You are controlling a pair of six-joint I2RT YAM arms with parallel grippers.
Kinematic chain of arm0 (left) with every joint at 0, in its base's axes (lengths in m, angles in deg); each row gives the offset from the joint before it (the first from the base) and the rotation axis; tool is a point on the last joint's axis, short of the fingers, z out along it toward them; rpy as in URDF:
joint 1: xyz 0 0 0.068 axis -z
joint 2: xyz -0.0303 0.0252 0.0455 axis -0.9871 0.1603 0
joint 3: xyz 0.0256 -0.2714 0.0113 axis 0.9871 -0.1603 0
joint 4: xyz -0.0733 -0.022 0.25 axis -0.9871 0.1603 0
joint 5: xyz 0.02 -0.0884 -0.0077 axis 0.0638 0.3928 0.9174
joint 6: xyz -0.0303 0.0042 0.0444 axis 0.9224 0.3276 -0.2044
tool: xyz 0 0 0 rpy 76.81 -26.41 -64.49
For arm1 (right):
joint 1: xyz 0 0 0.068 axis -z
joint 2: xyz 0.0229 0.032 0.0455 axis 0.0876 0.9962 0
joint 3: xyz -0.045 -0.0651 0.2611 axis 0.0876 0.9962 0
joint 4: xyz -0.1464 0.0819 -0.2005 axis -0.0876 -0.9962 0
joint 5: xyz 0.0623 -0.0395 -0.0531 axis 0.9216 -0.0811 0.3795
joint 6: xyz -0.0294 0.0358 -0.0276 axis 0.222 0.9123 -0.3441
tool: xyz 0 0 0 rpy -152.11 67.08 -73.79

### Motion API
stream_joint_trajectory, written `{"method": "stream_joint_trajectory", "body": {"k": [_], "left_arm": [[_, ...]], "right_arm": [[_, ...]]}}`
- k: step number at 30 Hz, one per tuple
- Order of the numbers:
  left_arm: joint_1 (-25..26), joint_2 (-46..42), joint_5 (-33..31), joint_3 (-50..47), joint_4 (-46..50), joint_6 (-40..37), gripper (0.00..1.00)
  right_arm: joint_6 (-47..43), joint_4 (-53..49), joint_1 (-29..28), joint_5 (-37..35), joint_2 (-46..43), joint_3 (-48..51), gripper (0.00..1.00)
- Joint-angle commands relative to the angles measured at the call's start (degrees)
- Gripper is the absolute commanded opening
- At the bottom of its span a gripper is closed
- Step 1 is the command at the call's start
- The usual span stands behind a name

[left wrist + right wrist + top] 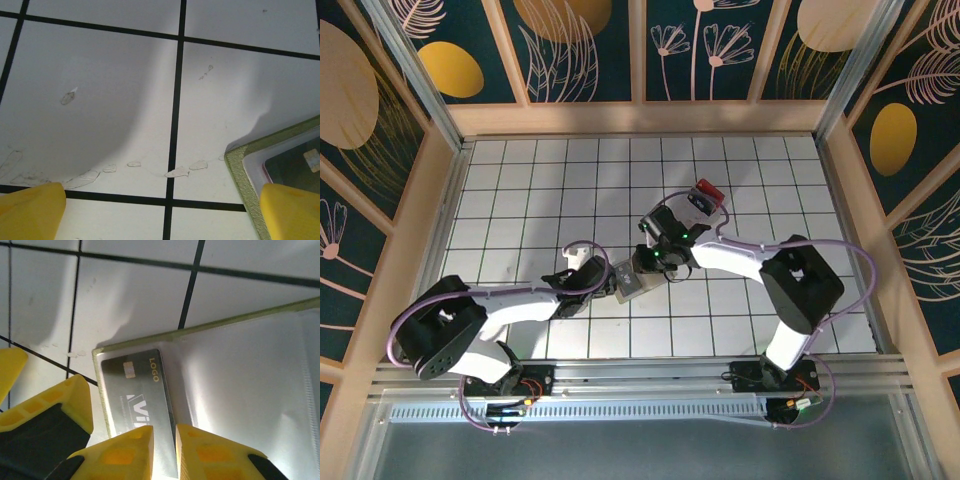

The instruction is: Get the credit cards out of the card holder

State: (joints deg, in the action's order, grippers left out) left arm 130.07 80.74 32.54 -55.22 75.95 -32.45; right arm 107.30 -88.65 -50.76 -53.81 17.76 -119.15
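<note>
The card holder [632,286] lies open on the white gridded table between the two arms, its yellow-green rim [103,390] framing a pale inside [240,375]. A dark grey credit card [135,390] printed "LOGO" lies in its left half. My right gripper [164,432] is slightly open over the card's long right edge, and it hangs over the holder [648,262]. My left gripper [162,200] stands wide open, low over the table [610,282]. Its right finger [290,210] is over the holder's corner [242,170], where a chip card [295,167] shows under clear plastic.
A small red and dark object [705,195] lies on the table just beyond the right arm's wrist. Wooden walls [640,115] box in the table on three sides. The left gripper's yellow finger [75,400] stands close beside the holder's left edge.
</note>
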Motion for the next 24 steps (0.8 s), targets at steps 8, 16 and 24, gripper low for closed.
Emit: {"method": "stream_joint_trajectory", "body": {"k": [8, 16, 24], "left_arm": [[0.17, 5.82, 0.13, 1.56, -0.02, 0.59, 0.99], [0.18, 6.43, -1.22, 2.20, 0.86, 0.89, 0.99], [0.14, 7.24, -1.90, 2.72, 1.57, 1.17, 0.99]], "right_arm": [[-0.68, 2.58, 1.78, 6.08, 3.24, 0.99, 0.19], [-0.45, 4.62, 2.22, 8.60, 5.09, 1.60, 0.19], [0.63, 7.02, 2.29, 11.01, 6.16, 1.98, 0.17]]}}
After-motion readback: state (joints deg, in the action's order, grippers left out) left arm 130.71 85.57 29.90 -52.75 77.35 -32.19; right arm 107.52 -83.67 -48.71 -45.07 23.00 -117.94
